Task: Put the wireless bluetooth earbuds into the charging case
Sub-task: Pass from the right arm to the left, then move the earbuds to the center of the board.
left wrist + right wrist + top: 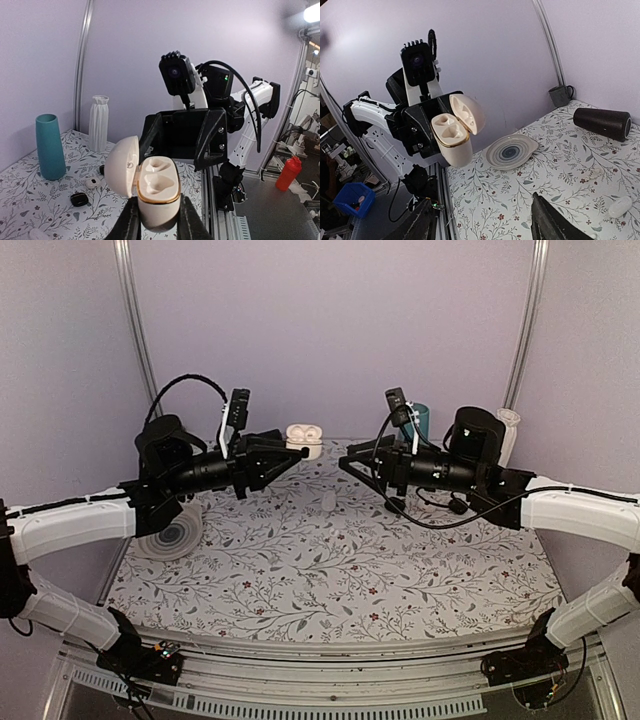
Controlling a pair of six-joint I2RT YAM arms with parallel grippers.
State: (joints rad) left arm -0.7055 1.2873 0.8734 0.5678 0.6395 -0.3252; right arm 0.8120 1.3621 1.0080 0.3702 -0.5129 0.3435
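My left gripper [300,452] is shut on the white charging case [303,436] and holds it in the air over the far middle of the table. In the left wrist view the case [157,192] sits between my fingers [131,225] with its lid [121,165] swung open and both wells empty. The right wrist view shows the case [452,137] too. My right gripper [345,455] is open and empty, facing the case from the right, apart from it. A small white earbud [328,501] lies on the table below; it also shows in the right wrist view [620,206].
A ringed plate [170,533] lies at the left. A teal cup [420,420] and a white vase [508,430] stand at the back right. Small black pieces [79,199] and a tiny white piece [92,183] lie near them. A black cylinder [602,123] lies at the far left.
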